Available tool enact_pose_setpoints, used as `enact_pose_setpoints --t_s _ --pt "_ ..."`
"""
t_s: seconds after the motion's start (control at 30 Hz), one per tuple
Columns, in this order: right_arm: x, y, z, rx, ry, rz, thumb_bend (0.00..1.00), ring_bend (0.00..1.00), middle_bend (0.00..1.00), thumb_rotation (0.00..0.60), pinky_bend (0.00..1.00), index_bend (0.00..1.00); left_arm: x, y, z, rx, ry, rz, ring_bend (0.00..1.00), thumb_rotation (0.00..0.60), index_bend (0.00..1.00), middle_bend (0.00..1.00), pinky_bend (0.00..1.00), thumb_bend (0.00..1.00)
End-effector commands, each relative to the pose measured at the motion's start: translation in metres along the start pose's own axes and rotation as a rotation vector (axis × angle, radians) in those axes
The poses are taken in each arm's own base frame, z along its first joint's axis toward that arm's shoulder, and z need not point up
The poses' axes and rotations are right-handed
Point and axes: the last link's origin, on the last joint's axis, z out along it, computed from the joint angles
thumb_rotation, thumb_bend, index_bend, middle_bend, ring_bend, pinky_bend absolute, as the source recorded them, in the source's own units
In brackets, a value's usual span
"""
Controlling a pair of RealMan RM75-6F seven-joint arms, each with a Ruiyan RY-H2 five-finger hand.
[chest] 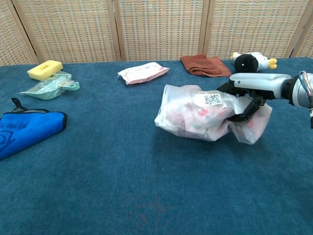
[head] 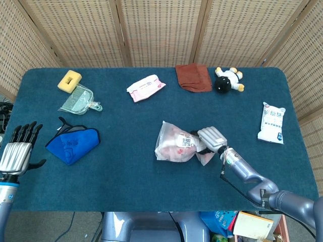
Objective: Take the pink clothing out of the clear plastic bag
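Note:
The clear plastic bag (head: 174, 145) (chest: 190, 117) with pink clothing inside is bunched up and raised off the blue table near the middle right. My right hand (head: 211, 138) (chest: 247, 90) grips the bag at its right end, fingers curled around the crumpled plastic. A white label with a code shows on top of the bag. At the far left edge of the head view my left hand (head: 20, 154) hovers with fingers spread and holds nothing; the chest view does not show it.
A blue cloth pouch (head: 73, 143), a green dustpan (head: 78, 101) and a yellow sponge (head: 69, 79) lie at left. A wipes pack (head: 145, 87), brown cloth (head: 193, 77) and plush toy (head: 228, 79) line the back. A white packet (head: 271, 122) lies at right.

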Motion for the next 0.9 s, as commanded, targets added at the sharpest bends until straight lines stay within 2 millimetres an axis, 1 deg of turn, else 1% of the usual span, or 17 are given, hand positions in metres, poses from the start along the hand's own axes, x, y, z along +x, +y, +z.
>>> enact_pose_setpoints --t_s 0.03,0.13,0.17,0.27,0.37,0.4,0.43,0.5,0.53,0.63,0.73,0.77,0.9 --pt "0.015 -0.024 0.006 0.064 0.003 0.043 1.0 0.5 0.54 0.6 0.59 0.61 0.01 0.01 0.017 -0.078 0.019 0.004 0.0 0.6 0.0 0.0 0.0 0.18" --pt "0.021 -0.037 0.012 0.081 -0.005 0.066 1.0 0.5 0.54 0.6 0.59 0.61 0.014 0.021 0.029 -0.152 0.026 -0.016 0.0 0.6 0.0 0.0 0.0 0.18" --pt "0.024 -0.046 0.015 0.095 -0.009 0.089 1.0 0.5 0.54 0.6 0.59 0.61 0.019 0.031 0.038 -0.211 0.039 -0.022 0.0 0.6 0.0 0.0 0.0 0.18" --pt "0.028 -0.059 0.021 0.111 -0.019 0.111 1.0 0.5 0.54 0.6 0.59 0.61 0.028 0.047 0.053 -0.31 0.072 -0.004 0.0 0.6 0.0 0.0 0.0 0.18" --pt "0.03 -0.073 0.027 0.124 -0.031 0.129 1.0 0.5 0.54 0.6 0.59 0.61 0.038 0.072 0.071 -0.431 0.107 -0.013 0.0 0.6 0.02 0.0 0.0 0.18" --pt "0.029 -0.076 0.028 0.125 -0.035 0.132 1.0 0.5 0.54 0.6 0.59 0.61 0.04 0.079 0.075 -0.461 0.108 -0.03 0.0 0.6 0.04 0.0 0.0 0.18" --pt "0.028 -0.081 0.031 0.129 -0.042 0.133 1.0 0.5 0.54 0.6 0.59 0.61 0.042 0.094 0.081 -0.514 0.109 -0.064 0.0 0.6 0.08 0.0 0.0 0.18" --pt "0.026 -0.086 0.034 0.128 -0.048 0.139 1.0 0.5 0.54 0.6 0.59 0.61 0.041 0.11 0.089 -0.563 0.086 -0.132 0.0 0.6 0.16 0.0 0.0 0.18" --pt "0.025 -0.087 0.035 0.126 -0.049 0.142 1.0 0.5 0.54 0.6 0.59 0.61 0.04 0.114 0.092 -0.574 0.077 -0.151 0.0 0.6 0.19 0.0 0.0 0.18" --pt "0.024 -0.092 0.038 0.118 -0.05 0.16 1.0 0.5 0.54 0.6 0.59 0.61 0.033 0.126 0.099 -0.602 0.044 -0.193 0.0 0.6 0.25 0.0 0.0 0.18" --pt "0.024 -0.095 0.04 0.111 -0.049 0.176 1.0 0.5 0.54 0.6 0.59 0.61 0.027 0.134 0.103 -0.618 0.032 -0.21 0.0 0.6 0.27 0.0 0.0 0.18" --pt "0.024 -0.096 0.041 0.107 -0.05 0.192 1.0 0.5 0.54 0.6 0.59 0.61 0.023 0.14 0.104 -0.629 0.026 -0.222 0.0 0.6 0.28 0.0 0.0 0.18" --pt "0.024 -0.099 0.043 0.096 -0.049 0.213 1.0 0.5 0.54 0.6 0.59 0.61 0.016 0.148 0.107 -0.64 0.017 -0.268 0.0 0.6 0.32 0.0 0.0 0.18"
